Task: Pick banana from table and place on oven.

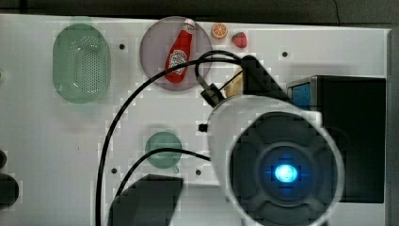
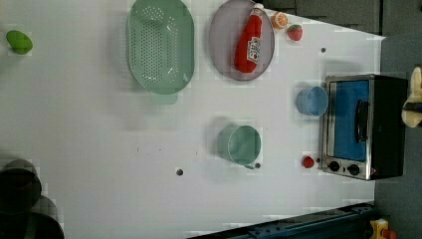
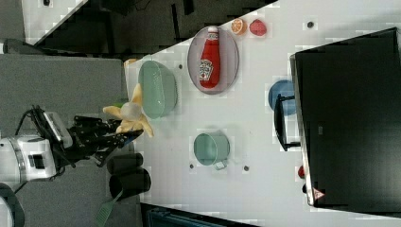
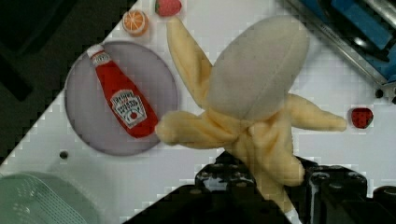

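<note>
The top view looks straight down, close above the arm, while the left view and right view look down on the counter (image 2: 99, 149) from farther off. All share the ketchup bottle (image 1: 179, 52); the wrist view hangs near it.

In the top view the arm's wrist (image 1: 277, 165) hides most of the banana (image 1: 236, 81) and part of the oven (image 1: 357, 136). In the left view the banana (image 2: 414, 99) is cut off by the picture's edge.
</note>
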Tool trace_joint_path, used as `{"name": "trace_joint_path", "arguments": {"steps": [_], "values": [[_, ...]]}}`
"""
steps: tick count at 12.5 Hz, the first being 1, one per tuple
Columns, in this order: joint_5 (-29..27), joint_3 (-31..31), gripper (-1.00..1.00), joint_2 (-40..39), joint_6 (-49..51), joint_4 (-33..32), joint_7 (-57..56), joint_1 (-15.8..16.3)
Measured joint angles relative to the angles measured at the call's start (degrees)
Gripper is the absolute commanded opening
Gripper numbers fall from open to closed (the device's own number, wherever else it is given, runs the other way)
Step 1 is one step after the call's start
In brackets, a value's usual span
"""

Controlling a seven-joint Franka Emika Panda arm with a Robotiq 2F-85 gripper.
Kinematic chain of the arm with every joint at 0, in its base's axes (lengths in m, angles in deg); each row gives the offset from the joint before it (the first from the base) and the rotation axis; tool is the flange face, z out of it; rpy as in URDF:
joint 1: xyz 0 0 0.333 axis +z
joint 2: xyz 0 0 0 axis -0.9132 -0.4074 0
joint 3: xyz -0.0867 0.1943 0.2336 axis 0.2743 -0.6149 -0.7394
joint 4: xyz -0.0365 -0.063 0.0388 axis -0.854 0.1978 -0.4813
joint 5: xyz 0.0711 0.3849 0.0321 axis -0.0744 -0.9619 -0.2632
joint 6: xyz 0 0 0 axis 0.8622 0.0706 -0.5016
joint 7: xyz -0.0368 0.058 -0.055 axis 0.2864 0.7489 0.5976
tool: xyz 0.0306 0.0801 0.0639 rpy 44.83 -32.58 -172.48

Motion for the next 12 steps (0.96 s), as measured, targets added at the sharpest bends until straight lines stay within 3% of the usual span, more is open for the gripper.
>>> {"name": "trace_joint_path", "arguments": {"steps": [5,8,12], "values": [[0.3,7.3,-0.47,-7.8,1.0,2.9,-1.7,0.1],[1.1,16.3,-0.47,-12.5,0.5,2.5,-7.4,0.5],[0.8,25.6,-0.47,-18.4,-5.5,1.2,-22.9,-1.6]]}}
